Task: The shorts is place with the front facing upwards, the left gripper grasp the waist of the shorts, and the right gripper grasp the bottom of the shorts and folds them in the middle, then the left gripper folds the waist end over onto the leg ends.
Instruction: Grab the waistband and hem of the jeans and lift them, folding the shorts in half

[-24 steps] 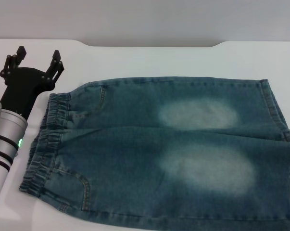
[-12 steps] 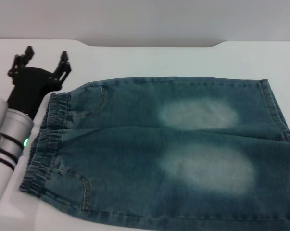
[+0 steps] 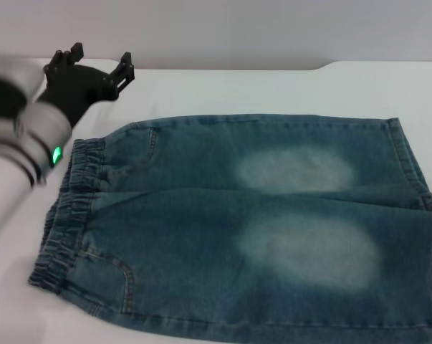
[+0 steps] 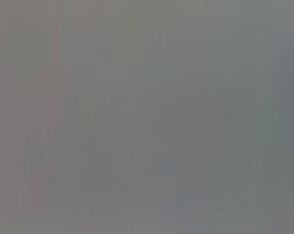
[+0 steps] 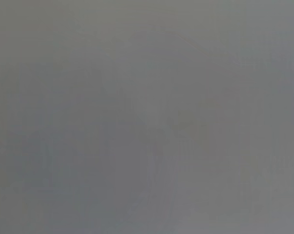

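Blue denim shorts [image 3: 237,222] lie flat on the white table [image 3: 273,89], front up. The puckered elastic waist [image 3: 69,215] is at the left and the leg ends [image 3: 416,179] run along the right edge of the head view. My left gripper [image 3: 94,63] hovers open beyond the far left corner of the waist, above the table, holding nothing. Its arm with the green light [image 3: 56,154] comes in from the left. The right gripper is out of view. Both wrist views show only plain grey.
The table's far edge [image 3: 223,69] runs just behind the shorts, with a grey wall beyond it. Bare white tabletop lies between the shorts and that edge.
My left gripper has risen and moved away and to the right, from beside the waist's far corner to a spot beyond it. The shorts have not moved.
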Controlling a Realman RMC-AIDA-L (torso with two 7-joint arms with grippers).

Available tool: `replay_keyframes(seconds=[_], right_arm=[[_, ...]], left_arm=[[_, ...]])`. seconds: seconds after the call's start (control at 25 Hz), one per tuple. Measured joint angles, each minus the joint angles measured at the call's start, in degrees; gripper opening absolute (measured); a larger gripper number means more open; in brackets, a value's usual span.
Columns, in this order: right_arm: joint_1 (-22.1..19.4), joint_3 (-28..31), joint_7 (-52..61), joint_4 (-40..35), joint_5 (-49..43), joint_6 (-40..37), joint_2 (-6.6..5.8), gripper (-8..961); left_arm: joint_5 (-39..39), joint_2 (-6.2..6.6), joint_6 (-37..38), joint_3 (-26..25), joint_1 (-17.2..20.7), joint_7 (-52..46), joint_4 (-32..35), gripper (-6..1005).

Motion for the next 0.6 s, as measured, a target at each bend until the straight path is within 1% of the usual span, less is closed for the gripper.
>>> replay_keyframes(seconds=[0.04,0.08,0.12,0.2,0.24,0.28,0.32,0.36,0.4,0.44,0.48,0.52,0.6], right_arm=[[-1.74,5.13,-3.13,4.67,0.00,7.06,-0.09,618],[-3.33,10.34,-5.56,8.40,-0.10,14.31,0.26,618],[-5.09,16.63,-8.02,12.37,-0.28,23.06,1.15,617],[-7.64,28.61,-12.01,17.77,-0.91,40.44,4.73,617],[-9.15,38.02,-15.13,21.55,-2.99,53.10,8.91,616],[-9.81,42.75,-16.14,23.73,-5.42,58.80,11.53,616],[-9.81,42.75,-16.14,23.73,-5.42,58.80,11.53,616],[-10.15,46.70,-16.45,25.88,-8.74,63.65,13.91,616],[-10.26,49.37,-16.00,27.72,-12.76,67.89,15.21,615],[-9.54,52.82,-11.43,31.96,-21.63,75.42,16.11,615],[-9.03,53.66,-8.43,33.74,-25.22,78.52,15.92,615],[-9.03,53.66,-8.43,33.74,-25.22,78.52,15.92,615],[-7.44,55.48,-2.00,36.95,-31.93,86.37,15.68,615]], left_arm=[[1.24,-0.32,-6.83,-3.09,0.24,0.99,-4.10,830],[2.00,-0.62,-13.46,-5.86,0.52,2.16,-8.30,830],[2.57,-0.77,-21.82,-8.52,0.73,3.60,-13.16,831],[2.74,-0.82,-32.06,-11.12,0.73,5.16,-18.70,832],[2.74,-0.83,-37.46,-12.56,0.64,5.91,-21.60,832],[2.76,-0.85,-44.81,-14.93,0.46,6.76,-25.83,833],[2.78,-0.85,-46.19,-15.45,0.44,6.88,-26.76,833],[2.83,-0.87,-49.98,-16.88,0.34,7.15,-28.91,834],[3.04,-0.88,-53.38,-18.19,0.12,7.29,-30.68,834],[3.18,-0.89,-56.09,-19.26,-0.20,7.36,-32.01,834],[3.32,-0.84,-58.65,-20.40,-0.54,7.36,-33.14,835],[3.68,-0.81,-61.75,-21.77,-1.05,7.37,-34.09,835],[5.23,-0.85,-67.95,-24.20,-2.06,7.39,-35.60,836]])
